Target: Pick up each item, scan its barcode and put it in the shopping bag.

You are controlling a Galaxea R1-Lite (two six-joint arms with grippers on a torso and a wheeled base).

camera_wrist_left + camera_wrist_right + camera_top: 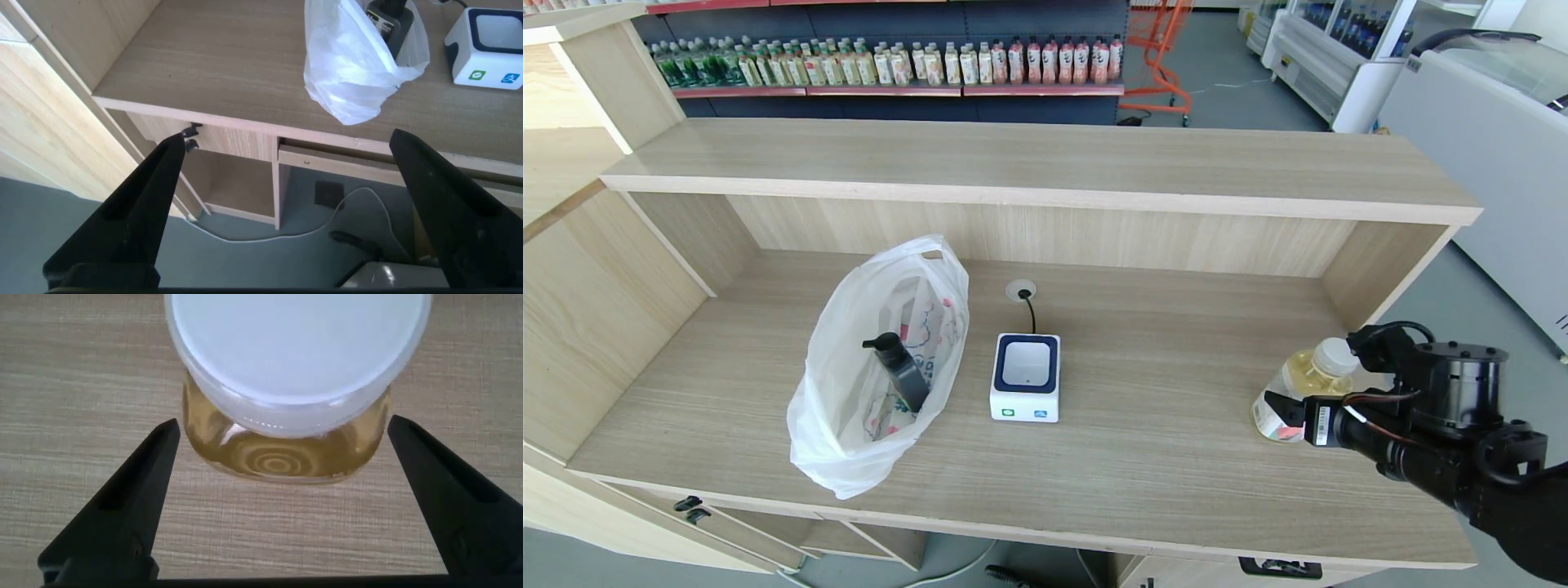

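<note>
Where the right gripper [283,433] stood: at the right end of the counter [1143,457], just beside the bottle [1303,384], with its fingers spread wide and gripping nothing.
Bottle: it stood upright on the counter, with yellow liquid and a white cap, right ahead of the right gripper's open fingers, one finger to each side; in the wrist view bare wood showed between each finger and the bottle.
Scanner [1025,377]: white box with a dark frame, well apart from the right gripper, toward the robot's left.
Shopping bag [821,425]: thin white plastic, open, farther from the right gripper than the scanner, just beside the scanner.
Dark pump bottle [900,369]: it leaned inside the shopping bag.
Left gripper [288,140]: fingers spread, holding nothing, high before the counter's front edge; the shopping bag was ahead of it and lower.
</note>
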